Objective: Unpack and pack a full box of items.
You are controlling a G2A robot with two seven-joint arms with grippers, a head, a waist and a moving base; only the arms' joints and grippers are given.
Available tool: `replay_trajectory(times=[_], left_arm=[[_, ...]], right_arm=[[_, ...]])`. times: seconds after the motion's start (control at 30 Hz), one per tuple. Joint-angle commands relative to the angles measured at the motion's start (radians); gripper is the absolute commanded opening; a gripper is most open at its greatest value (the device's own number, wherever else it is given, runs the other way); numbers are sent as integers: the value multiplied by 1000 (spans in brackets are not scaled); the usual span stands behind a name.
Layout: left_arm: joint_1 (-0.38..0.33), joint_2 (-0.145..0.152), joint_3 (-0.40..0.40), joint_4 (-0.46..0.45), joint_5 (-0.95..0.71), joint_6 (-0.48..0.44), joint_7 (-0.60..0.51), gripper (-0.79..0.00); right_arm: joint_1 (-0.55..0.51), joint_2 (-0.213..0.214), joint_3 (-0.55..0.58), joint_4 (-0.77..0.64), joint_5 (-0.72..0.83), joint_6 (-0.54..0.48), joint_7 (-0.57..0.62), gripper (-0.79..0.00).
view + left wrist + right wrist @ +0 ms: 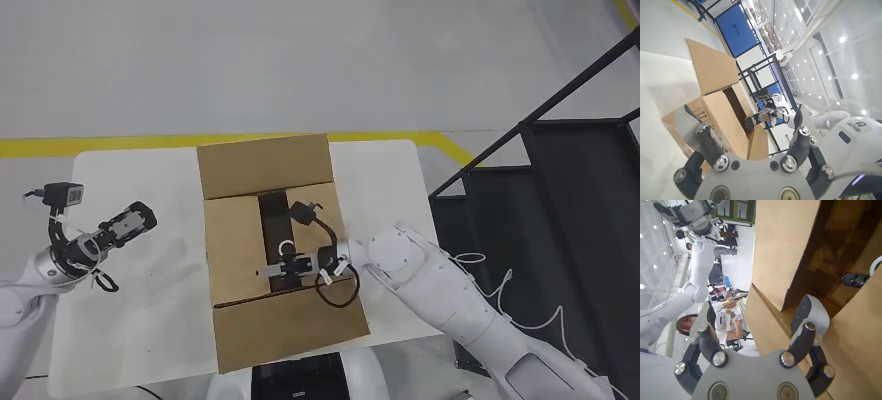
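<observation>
The box (719,109) sits mid-bench (130,170), running from near the far edge to the near edge. The far flap (265,165) and near flap (290,335) are folded out flat. The side flap (232,250) toward the left edge lies over the top, leaving a dark gap (272,215) down the middle. That slot looks like the only way to the contents, prob. why the right arm comes in over it.

The right gripper (758,304) hangs over the gap toward the near edge, jaws wide, nothing held. A cardboard edge runs betw. them, but can't tell if either one touches it. It is prob. set to push a flap back or reach in.

Inside, a dark part (853,280) w/ small holes and a white curved rim (875,265) show; unclear what they are.

The left gripper (143,216) is over the bench's left edge, well apart from the box, jaws wide & empty. It looks parked out of the way. Unpacking looks barely begun.
</observation>
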Motion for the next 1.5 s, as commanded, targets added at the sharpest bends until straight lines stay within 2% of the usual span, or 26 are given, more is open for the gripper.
replay_trajectory(times=[0.0, 0.2, 0.53, 0.67, 0.9, 1.03, 1.13, 1.27, 1.47], left_arm=[[-2, -2, -3, 4, -2, 0, -7, 0], [15, -4, -33, 12, -7, -5, -14, 0], [45, -10, -68, 4, -14, -1, -20, 0], [56, -13, -82, 6, -20, -5, -19, 0], [70, -20, -92, 2, -21, -3, -14, 0], [75, -24, -103, -5, -24, -6, -3, 0], [86, -25, -122, -16, -25, -8, 0, 0], [115, -24, -166, -24, -15, -8, 4, 0], [166, -24, -215, -34, -18, 11, -6, 0]], right_arm=[[9, -6, -16, 16, -1, -7, -13, 0], [50, -29, -64, 60, 5, -23, -35, 0], [77, -62, -113, 104, 120, -60, -22, 0], [74, -73, -109, 72, 227, -130, -1, 0], [98, -84, -99, -21, 263, -221, 2, 0], [141, -110, -151, -11, 259, -232, -19, 0], [185, -142, -218, 47, 258, -247, -45, 0], [247, -174, -246, 138, 232, -244, -102, 0], [255, -158, -180, 122, 230, -144, -37, 0]])
